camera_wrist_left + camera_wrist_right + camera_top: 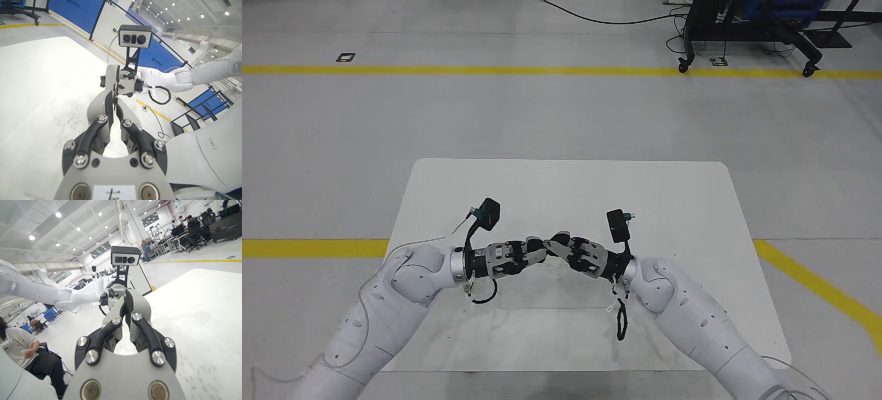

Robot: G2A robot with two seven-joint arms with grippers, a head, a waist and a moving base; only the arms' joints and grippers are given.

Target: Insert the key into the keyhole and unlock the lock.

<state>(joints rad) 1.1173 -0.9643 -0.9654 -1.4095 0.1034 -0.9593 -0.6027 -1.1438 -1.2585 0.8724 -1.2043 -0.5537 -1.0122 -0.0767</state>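
Observation:
Both grippers meet tip to tip above the middle of the white table (642, 190). In the left wrist view my left gripper (114, 98) is shut on a thin dark flat key (114, 103), seen edge-on between its ribbed pads. Straight beyond it my right gripper (116, 88) is shut on the key's other end. In the right wrist view the right gripper (125, 298) is shut, and its fingers hide the key. From above, the left gripper (535, 248) and right gripper (569, 246) touch.
The table top around the arms is bare white with faint scuff marks (66, 117). Its edges lie well away from the grippers on all sides. A black wheeled stand (752, 35) stands on the floor far behind the table.

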